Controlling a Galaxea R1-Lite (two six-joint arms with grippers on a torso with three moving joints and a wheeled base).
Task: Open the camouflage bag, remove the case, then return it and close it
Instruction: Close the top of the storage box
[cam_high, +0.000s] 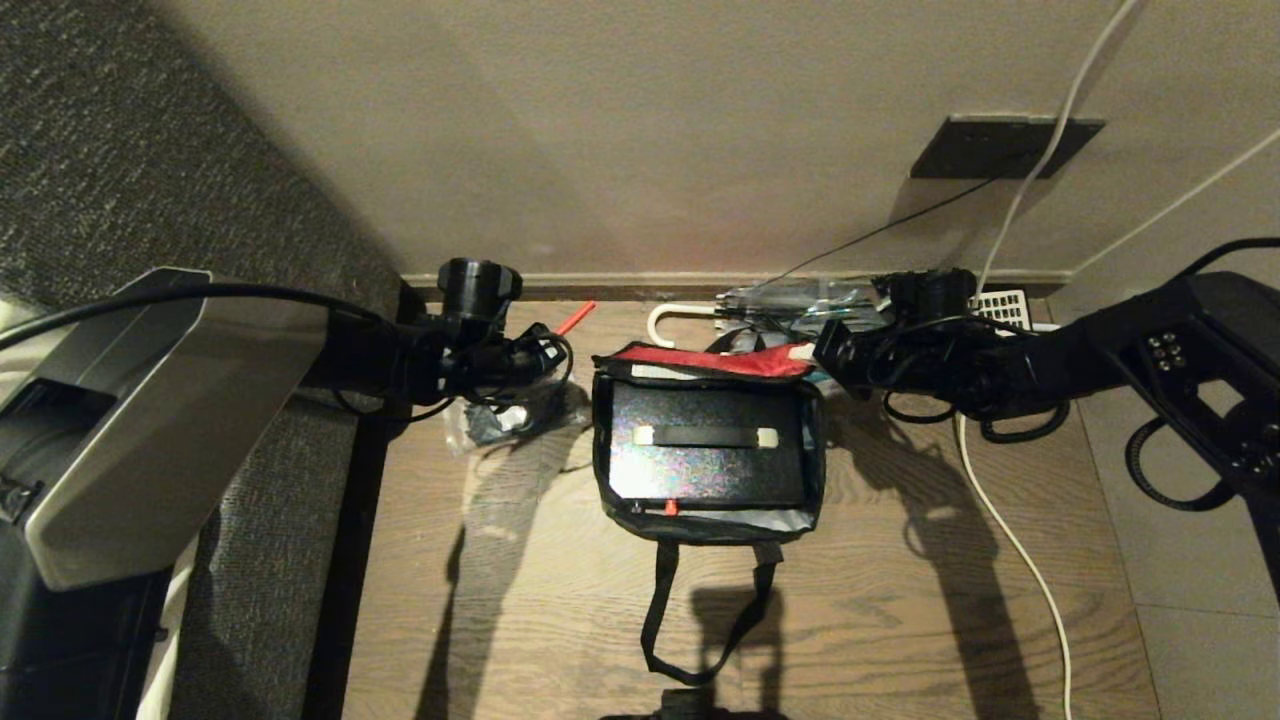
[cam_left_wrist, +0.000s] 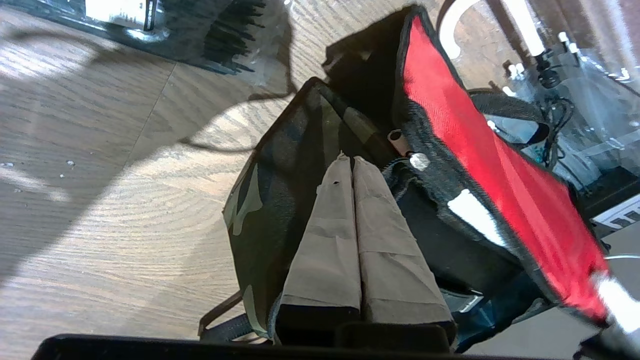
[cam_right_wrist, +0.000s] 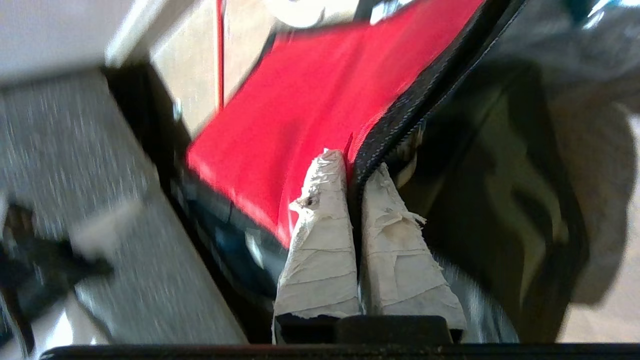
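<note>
The camouflage bag (cam_high: 815, 445) lies open on the wooden floor. Inside it the black case (cam_high: 700, 470) lies flat, with its strap handle (cam_high: 708, 436) facing up and a small red latch (cam_high: 670, 508) at the near edge. The red-lined flap (cam_high: 735, 361) stands up at the far side. My right gripper (cam_high: 806, 352) is shut on the flap's black zip edge (cam_right_wrist: 400, 120) at its right corner, with red lining (cam_right_wrist: 310, 100) beside one finger. My left gripper (cam_left_wrist: 348, 159) is shut on the bag's left camouflage side (cam_left_wrist: 270, 200).
A clear packet of black items (cam_high: 500, 420) lies left of the bag, under my left arm. A white hooked handle (cam_high: 670, 315), clear plastic clutter (cam_high: 800, 300) and a power strip line the wall. A white cable (cam_high: 1010, 540) runs down the right. The bag's black strap (cam_high: 700, 620) trails toward me.
</note>
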